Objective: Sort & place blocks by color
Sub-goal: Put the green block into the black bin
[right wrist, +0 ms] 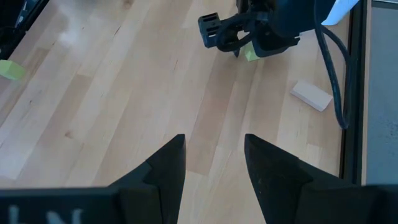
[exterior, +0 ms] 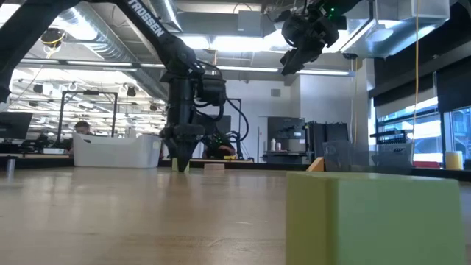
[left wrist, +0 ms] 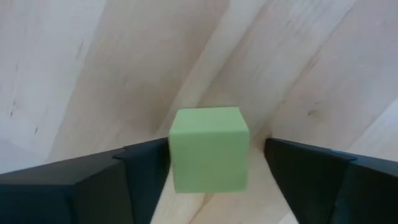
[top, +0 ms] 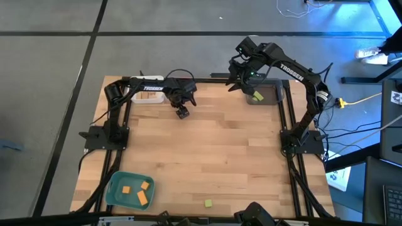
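My left gripper (top: 182,113) points down at the table near the far edge, open. Its fingers stand on either side of a light green block (left wrist: 209,148) that rests flat on the wood. A tan block (right wrist: 312,95) lies on the table close by. My right gripper (right wrist: 214,163) is open and raised above the far edge by the grey tray (top: 271,98), which holds one green block (top: 257,96). Another green block (top: 208,203) sits near the near edge. The white tray (top: 149,99) holds tan blocks, and the teal tray (top: 116,191) holds orange ones. My left gripper comes from above, pointing down, with the light green block between its fingers. One finger (left wrist: 146,171) lies close against the block's side (left wrist: 177,155); whether it touches, I cannot tell. A gap shows at the other finger (left wrist: 292,171). The block sits flat on the table.
A black frame rail (top: 207,80) runs around the table. The white tray is at the far left, the grey tray at the far right and the teal tray at the near left. The middle of the wooden table (top: 213,157) is bare. Cables lie right of the table.
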Available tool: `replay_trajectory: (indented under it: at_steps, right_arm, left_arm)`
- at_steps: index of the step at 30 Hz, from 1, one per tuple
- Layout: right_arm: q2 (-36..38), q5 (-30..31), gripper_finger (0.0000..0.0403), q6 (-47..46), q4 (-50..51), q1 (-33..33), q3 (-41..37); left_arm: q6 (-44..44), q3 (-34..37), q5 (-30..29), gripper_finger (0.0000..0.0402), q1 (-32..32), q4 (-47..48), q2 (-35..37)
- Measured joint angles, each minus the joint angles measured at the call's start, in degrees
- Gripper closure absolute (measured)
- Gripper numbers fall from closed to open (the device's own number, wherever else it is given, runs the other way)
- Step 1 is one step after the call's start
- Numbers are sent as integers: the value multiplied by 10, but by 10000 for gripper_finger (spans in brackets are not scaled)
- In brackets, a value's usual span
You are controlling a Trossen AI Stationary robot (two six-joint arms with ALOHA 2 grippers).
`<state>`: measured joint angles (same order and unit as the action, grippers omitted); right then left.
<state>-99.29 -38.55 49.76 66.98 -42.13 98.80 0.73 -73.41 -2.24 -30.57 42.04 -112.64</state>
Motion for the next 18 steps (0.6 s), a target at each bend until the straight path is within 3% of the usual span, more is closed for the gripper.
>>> replay_trajectory:
  at_steps: [8,14,18]
  right_arm:
    - [0,0,238,0,0,0,0]
    - [0,0,238,0,0,0,0]
    - [0,0,238,0,-1,0,0]
  left_arm:
    - [-40,0,3,283,1,8,0]
    - [-80,3,38,287,-3,11,11]
    - [-103,3,114,287,-13,12,48]
